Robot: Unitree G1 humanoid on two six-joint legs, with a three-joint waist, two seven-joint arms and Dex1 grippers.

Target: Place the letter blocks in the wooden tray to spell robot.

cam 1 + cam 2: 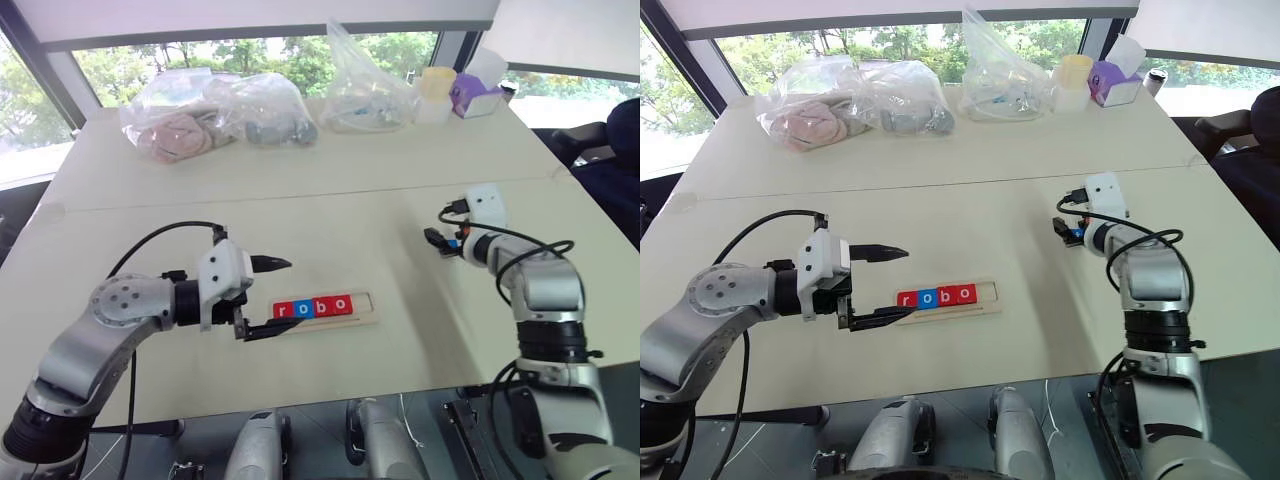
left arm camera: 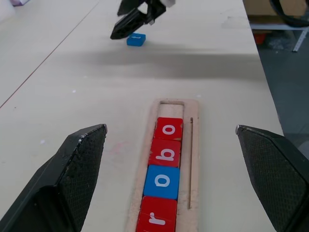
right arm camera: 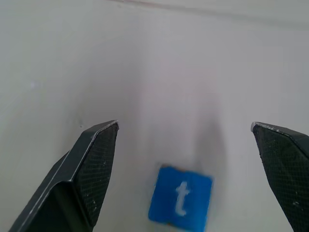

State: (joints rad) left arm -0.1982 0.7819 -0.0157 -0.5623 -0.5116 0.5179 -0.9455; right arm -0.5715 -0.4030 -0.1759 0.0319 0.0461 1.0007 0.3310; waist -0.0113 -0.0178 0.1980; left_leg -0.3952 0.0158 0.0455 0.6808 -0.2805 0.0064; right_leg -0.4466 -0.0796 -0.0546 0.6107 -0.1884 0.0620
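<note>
Near the lower middle of the head view, the wooden tray [image 1: 366, 310] lies on the pale table [image 1: 300, 190] with four letter blocks [image 1: 313, 306] seated in it: red r, blue o, red b, red o, reading "robo". Its last slot, at the tray's right end in that picture, is bare wood. Just left of the tray hangs the left gripper [image 1: 262, 300], its two black fingers spread wide and holding nothing, with the tray's near end between them in the left wrist view. Over in the right middle of the head view, well apart from the tray, the right gripper [image 3: 186, 130] points down at the table with its fingers also wide apart and empty; the blue t block [image 3: 180, 198] lies flat on the table between and just ahead of them, untouched. By my reading, the step in hand is the fetch of the last letter. The next move calls for the right gripper to lower around the t, close on its two side edges, carry it leftward to the tray and set it in the vacant end slot with the letter facing the same way as the others.
</note>
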